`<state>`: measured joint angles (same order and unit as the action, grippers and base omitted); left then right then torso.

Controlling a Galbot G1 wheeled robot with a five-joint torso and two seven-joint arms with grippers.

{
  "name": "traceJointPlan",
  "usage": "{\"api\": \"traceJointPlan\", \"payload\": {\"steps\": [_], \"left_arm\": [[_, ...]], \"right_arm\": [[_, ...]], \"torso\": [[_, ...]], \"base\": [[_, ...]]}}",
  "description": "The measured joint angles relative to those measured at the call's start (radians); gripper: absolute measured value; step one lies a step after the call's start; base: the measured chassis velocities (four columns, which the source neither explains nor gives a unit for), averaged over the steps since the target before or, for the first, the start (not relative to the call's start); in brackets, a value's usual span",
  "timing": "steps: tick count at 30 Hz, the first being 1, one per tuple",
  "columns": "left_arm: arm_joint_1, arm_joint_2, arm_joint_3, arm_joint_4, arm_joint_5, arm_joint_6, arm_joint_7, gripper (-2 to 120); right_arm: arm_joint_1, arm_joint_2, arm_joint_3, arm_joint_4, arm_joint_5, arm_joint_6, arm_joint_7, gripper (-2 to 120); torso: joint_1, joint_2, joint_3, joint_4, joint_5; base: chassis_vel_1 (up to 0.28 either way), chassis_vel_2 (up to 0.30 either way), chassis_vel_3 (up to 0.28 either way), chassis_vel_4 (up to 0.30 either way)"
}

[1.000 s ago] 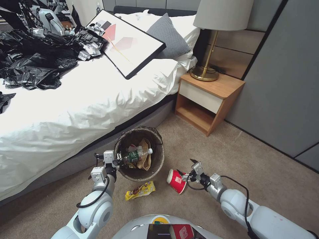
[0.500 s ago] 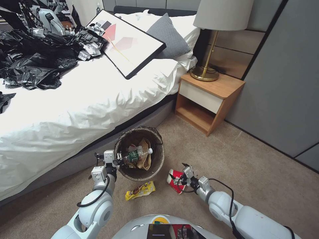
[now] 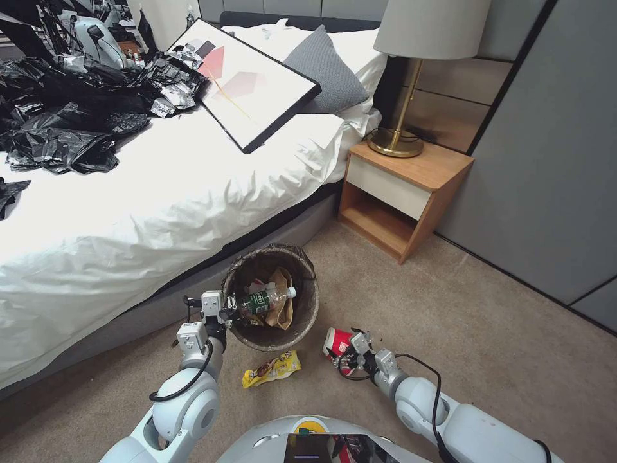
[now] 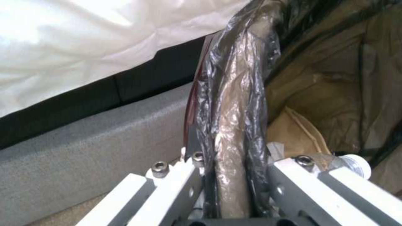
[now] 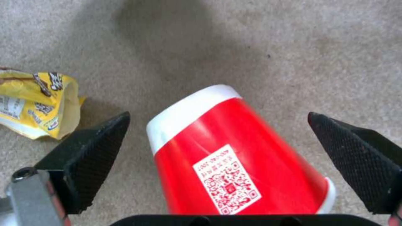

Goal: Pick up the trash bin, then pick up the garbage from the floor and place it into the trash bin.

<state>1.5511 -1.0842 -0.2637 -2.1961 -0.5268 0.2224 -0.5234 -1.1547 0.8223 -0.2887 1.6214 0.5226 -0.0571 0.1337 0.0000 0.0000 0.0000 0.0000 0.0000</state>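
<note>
Your right gripper (image 3: 345, 350) hides pt of the red cup (image 3: 335, 341); cup's mouth end is cut off at the right wrist view's edge.

Even, bright indoor light whitens the rumpled white bed quilt (image 3: 160, 193) near glare at 9 o'clock. The head view bows straight lines at its edges. On the beige carpet floor (image 5: 293, 47) a soft shadow lies at 12 o'clock in the right wrist view; the left wrist view is blurred.

Head high; wrists close on litter.

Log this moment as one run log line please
left gripper: shut on trash bin rim | right gripper: jaws open around red cup on carpet | yellow wrapper: on floor
</note>
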Motion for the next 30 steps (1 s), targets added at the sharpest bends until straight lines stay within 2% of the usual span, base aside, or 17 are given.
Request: {"api": "traceJointPlan", "payload": {"steps": [30], "left_arm": [[-0.011, 0.004, -0.002, -0.002, -0.006, -0.005, -0.004, 0]], "right_arm": [[0.074, 0.058, -0.066, -0.125, 0.003, -0.028, 0.01, 100]], "torso": [[0.0, 0.0, 0.0, 0.0001, 0.0]], "base": [[0.0, 0.0, 0.0, 0.0]]}}
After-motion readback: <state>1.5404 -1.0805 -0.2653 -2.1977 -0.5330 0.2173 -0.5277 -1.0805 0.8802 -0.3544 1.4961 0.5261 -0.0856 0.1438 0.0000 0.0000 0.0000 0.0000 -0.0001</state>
